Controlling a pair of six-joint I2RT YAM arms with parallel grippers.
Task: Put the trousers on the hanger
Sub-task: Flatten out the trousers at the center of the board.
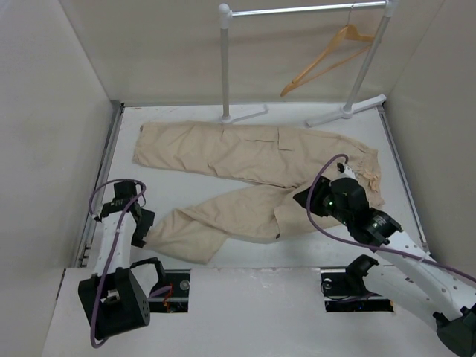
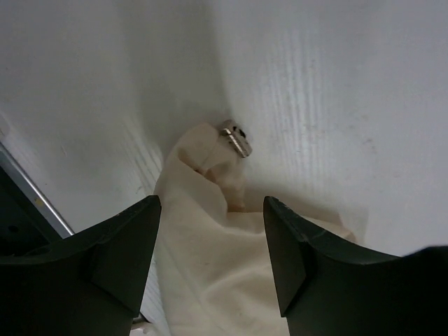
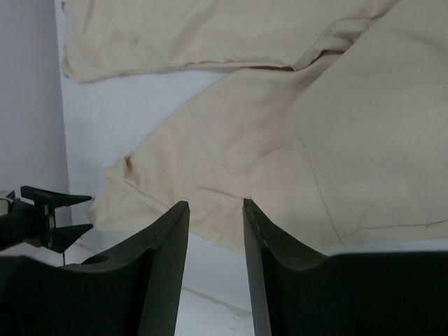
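The left gripper [image 2: 211, 204] is spread over a leg's cuff. The right gripper [image 3: 215, 204], jaws narrowly apart, pinches nothing above the thigh. The trousers [image 1: 238, 152] lie flat on the table [image 1: 297, 249], well apart from the hanger [image 1: 327, 56]. They look soft, light and floppy, so a doubled hem or waistband is probably the best hold.

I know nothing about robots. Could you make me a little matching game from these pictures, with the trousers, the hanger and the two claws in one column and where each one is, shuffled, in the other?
Things
1. trousers
2. hanger
3. left gripper
4. right gripper

Places
A. over the upper part of the near leg, close to the waist
B. hanging from the rail of the white rack at the back
C. at the cuff end of the near leg
D. lying spread on the table

Pairs: 1-D, 2-B, 3-C, 4-A
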